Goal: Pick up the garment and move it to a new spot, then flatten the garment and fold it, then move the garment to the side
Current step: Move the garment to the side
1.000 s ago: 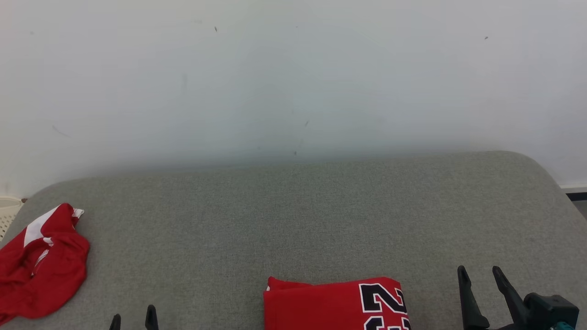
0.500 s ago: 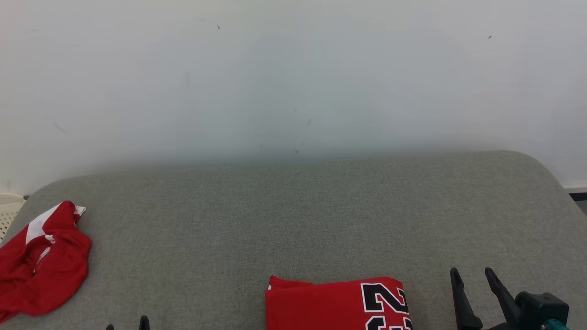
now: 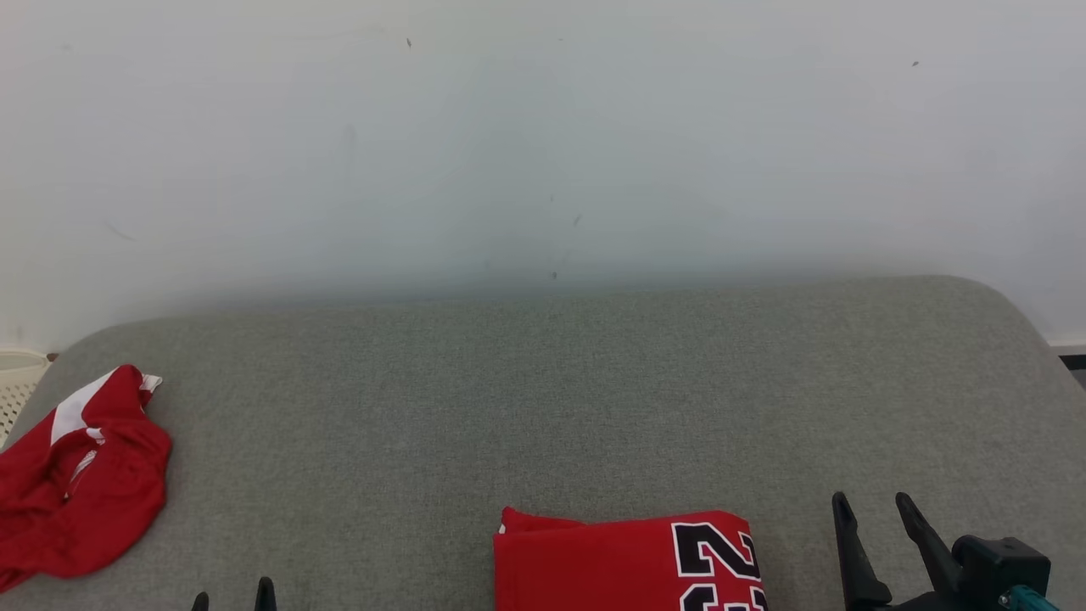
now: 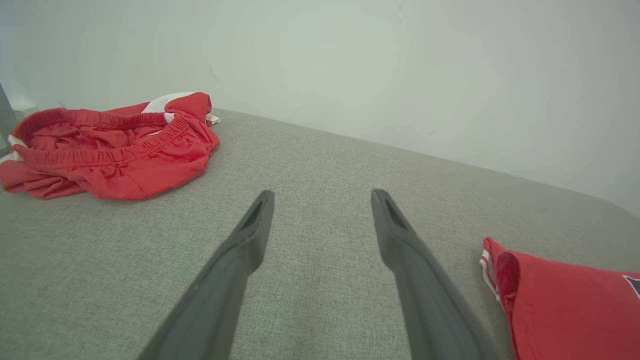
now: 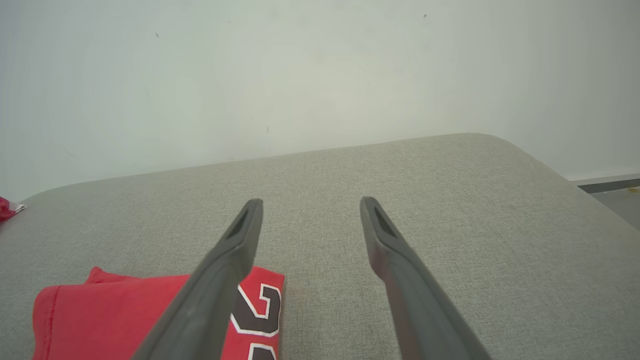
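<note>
- the folded red jersey (image 3: 594,564) lies at the near edge of the grey padded surface (image 3: 543,407), about midway across the head view, where the bottom edge cuts off its lower part. black numerals edged in white show at its right end.
- in the left wrist view the jersey (image 4: 565,305) shows a neat folded edge with white-striped trim at its near corner. in the right wrist view the jersey (image 5: 100,320) lies flat, partly behind one finger.
- the crumpled red shorts (image 3: 81,484) lie well apart from the jersey at the surface's left end, bunched up with a white panel on top. in the left wrist view the shorts (image 4: 110,150) show a gathered elastic band along their upper folds.
- the right gripper (image 3: 872,505) is near the jersey's right end and apart from it. its two dark fingers are spread wide with nothing between them, and in its own view the right gripper (image 5: 311,204) points over bare grey fabric.
- the left gripper (image 3: 232,598) shows its fingertips at the bottom edge of the head view, between the shorts and the jersey. its fingers are spread wide too and hold nothing. in its own view the left gripper (image 4: 322,200) points across bare fabric toward the wall.
- a plain pale wall (image 3: 543,144) rises behind the surface.
- a pale perforated basket (image 3: 13,373) peeks in at the far left, beyond the shorts.
</note>
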